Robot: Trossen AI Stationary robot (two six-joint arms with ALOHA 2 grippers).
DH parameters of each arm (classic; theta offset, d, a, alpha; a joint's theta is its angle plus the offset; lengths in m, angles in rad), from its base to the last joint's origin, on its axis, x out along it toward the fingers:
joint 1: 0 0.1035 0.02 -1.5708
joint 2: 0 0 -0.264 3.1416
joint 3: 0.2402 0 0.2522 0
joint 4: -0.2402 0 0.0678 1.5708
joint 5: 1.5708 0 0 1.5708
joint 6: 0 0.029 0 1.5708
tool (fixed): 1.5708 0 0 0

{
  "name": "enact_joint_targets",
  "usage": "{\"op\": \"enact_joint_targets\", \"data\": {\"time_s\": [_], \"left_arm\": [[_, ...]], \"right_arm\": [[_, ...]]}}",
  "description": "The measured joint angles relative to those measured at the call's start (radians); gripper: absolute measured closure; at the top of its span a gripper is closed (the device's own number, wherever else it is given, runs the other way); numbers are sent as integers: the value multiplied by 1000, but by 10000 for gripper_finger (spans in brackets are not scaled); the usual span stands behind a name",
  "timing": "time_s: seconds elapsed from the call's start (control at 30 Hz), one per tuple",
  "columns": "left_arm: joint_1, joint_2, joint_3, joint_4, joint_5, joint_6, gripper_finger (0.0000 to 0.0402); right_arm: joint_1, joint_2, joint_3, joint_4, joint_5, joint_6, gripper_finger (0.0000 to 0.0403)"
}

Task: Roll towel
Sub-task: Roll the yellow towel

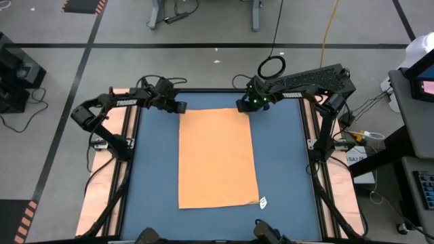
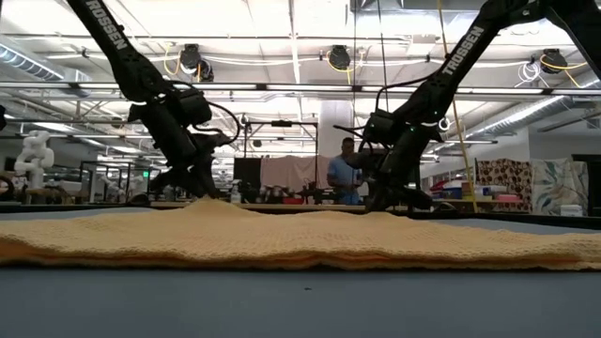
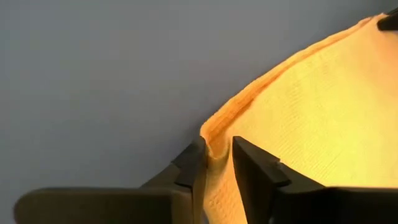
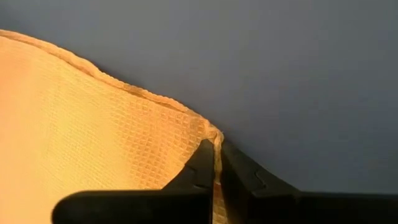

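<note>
At the towel (image 1: 217, 157)'s far corners, left gripper (image 3: 216, 163) is opening and right gripper (image 4: 217, 155) clamps cloth.

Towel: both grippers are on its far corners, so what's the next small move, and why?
Probably let go of both corners, so the towel stays flat in place. The left gripper is opening around one far corner and the right gripper pinches the other far corner of the towel, which lies flat on the table, unrolled.
</note>
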Motion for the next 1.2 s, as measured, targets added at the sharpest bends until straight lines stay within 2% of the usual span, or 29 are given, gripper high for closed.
{"op": "enact_joint_targets", "data": {"time_s": [0.2, 0.33, 0.5, 0.7, 0.83, 1.03, 1.2], "left_arm": [[11, 0, -5, -18, 51, 17, 295], [11, 0, -5, -18, 61, 17, 268], [10, 0, -9, -32, -46, 26, 228], [9, 0, -43, 27, -58, 29, 216], [7, 0, -78, 46, -58, 55, 242], [8, 0, -105, 50, -65, 53, 317], [7, 0, -106, 84, -65, 45, 356]], "right_arm": [[-2, 0, 0, -2, 0, -13, 399], [-2, 0, 0, -2, 0, -15, 399], [-2, 0, 0, -2, 0, -21, 397], [-2, 0, 0, -3, -12, -18, 396], [-6, -6, -1, -8, -27, -4, 374], [-29, -56, -1, -16, -26, 44, 293], [-43, -68, -1, -22, -21, 64, 234]]}}
